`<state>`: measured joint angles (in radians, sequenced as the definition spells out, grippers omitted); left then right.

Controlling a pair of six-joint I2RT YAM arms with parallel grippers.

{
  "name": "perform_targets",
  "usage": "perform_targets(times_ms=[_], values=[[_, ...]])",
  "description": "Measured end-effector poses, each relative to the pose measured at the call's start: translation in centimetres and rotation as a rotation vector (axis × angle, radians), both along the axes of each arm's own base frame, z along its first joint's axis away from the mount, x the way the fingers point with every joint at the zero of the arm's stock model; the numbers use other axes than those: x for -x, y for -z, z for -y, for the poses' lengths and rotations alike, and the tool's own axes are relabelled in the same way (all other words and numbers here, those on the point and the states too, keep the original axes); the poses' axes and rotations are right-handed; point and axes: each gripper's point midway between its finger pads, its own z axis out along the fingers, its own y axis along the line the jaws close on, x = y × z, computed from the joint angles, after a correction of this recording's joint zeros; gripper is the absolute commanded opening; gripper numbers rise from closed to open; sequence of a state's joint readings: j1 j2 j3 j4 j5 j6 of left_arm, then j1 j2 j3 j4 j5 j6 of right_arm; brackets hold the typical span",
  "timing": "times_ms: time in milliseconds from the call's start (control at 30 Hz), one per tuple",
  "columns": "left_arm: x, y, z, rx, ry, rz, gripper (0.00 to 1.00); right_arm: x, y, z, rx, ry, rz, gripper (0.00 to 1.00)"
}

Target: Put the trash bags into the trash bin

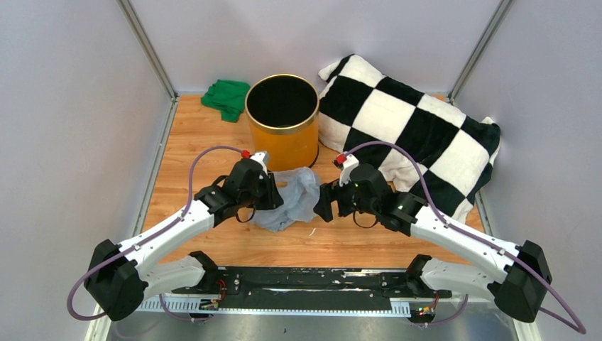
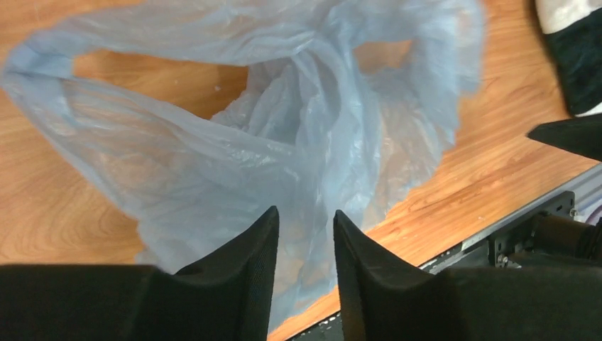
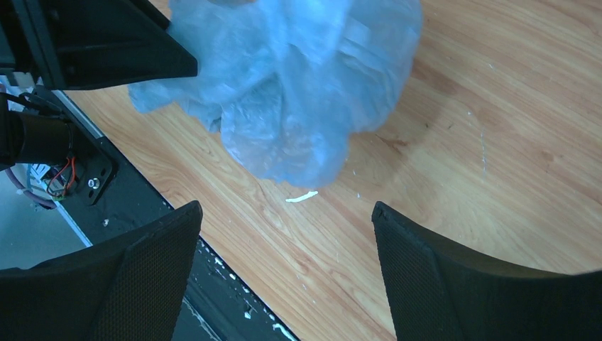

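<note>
The trash bag [image 1: 297,195] is seen crumpled outside the trash bin [image 1: 280,145], at its 6 o'clock. At the bag's 9 o'clock, the left gripper [image 2: 305,220] fingers are slightly parted around film; a grasp cannot be told. At 3 o'clock, the right gripper [image 3: 285,207] fingers are released wide.

Wood-grain tabletop [image 1: 199,135], plain pale grey walls [image 1: 71,106], slanted metal corner posts [image 1: 145,46], even light

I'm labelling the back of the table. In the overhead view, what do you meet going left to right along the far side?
green cloth → trash bin → checkered blanket
</note>
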<state>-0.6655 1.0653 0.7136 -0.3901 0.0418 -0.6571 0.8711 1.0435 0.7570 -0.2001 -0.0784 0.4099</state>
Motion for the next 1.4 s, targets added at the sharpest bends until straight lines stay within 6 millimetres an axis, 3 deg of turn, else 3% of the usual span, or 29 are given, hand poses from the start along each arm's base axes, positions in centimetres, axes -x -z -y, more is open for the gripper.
perform_targets(times_ms=[200,400,633,867,967,1100,1267,1400], values=[[-0.9,-3.4,-0.1,0.012,-0.016,0.072,0.6,-1.9,2.1,0.0,0.082,0.059,0.001,0.9],[-2.5,-6.0,-3.0,-0.062,-0.115,0.174,0.69,-3.7,2.9,0.3,0.126,0.119,0.001,0.89],[-5.8,-3.5,-7.0,-0.164,-0.234,0.133,0.69,-4.9,3.9,0.6,0.135,0.167,-0.025,0.85],[-8.5,-0.3,-7.9,-0.116,-0.287,0.078,0.67,-5.6,4.9,-0.1,0.098,0.185,-0.081,0.83],[-9.3,0.6,-7.4,-0.077,-0.295,0.07,0.65,-5.6,5.6,-0.7,0.08,0.177,-0.111,0.8],[-10.3,1.3,-6.6,-0.041,-0.303,0.074,0.61,-5.7,6.7,-1.1,0.07,0.175,-0.149,0.66],[-11.1,2.3,-6.4,-0.019,-0.327,0.085,0.56,-6.0,8.2,-0.5,0.08,0.184,-0.184,0.34],[-11.7,2.6,-6.3,-0.009,-0.338,0.089,0.41,-6.0,9.3,0.0,0.103,0.176,-0.201,0.17]])
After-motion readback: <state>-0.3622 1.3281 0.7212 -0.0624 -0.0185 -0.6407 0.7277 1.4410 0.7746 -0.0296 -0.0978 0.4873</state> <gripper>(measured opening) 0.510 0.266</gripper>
